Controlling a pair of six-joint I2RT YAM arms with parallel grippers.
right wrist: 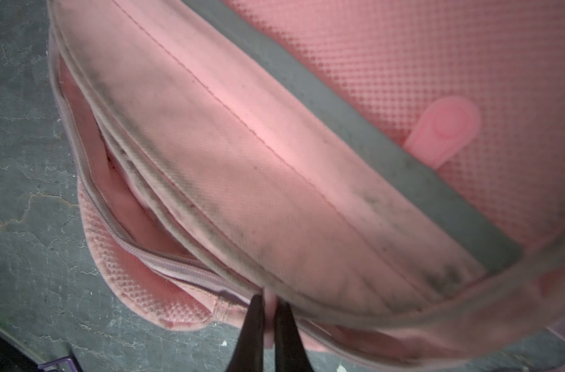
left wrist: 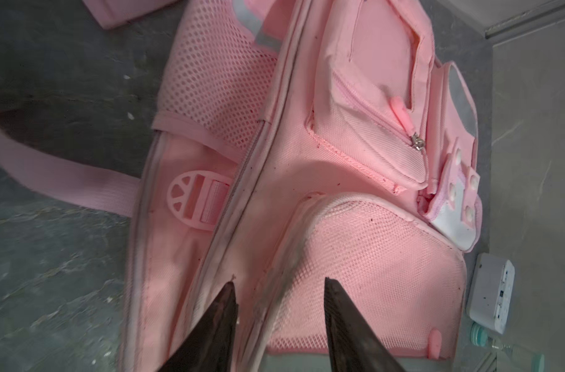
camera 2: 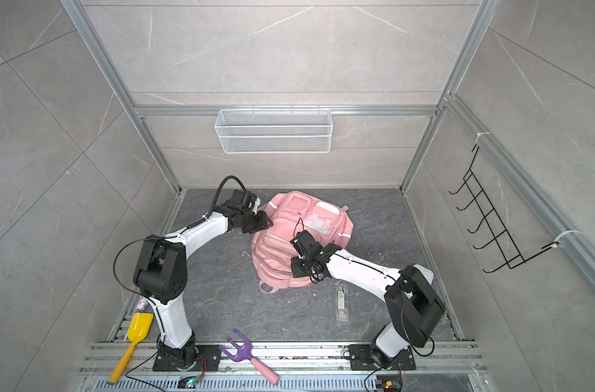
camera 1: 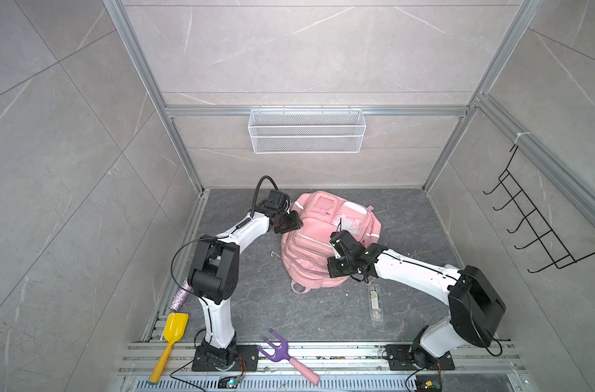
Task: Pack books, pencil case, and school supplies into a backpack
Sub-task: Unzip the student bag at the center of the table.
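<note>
Backpack [right wrist: 242, 161] zipper pull tight in right tool [right wrist: 269, 298]

A wire basket [camera 1: 306, 130] hangs on the back wall, a hook rack [camera 1: 540, 230] at the side — yellow shovel [camera 1: 173, 336] and purple fork [camera 1: 279, 349] lie on the front rails.

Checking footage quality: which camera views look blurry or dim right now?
Right wrist view: the backpack fills the frame, soft and dim. Left wrist view: pockets sharp, the strap smeared near the edge. Both top views: even light, crisp, frame rails splayed by the wide lens.
</note>
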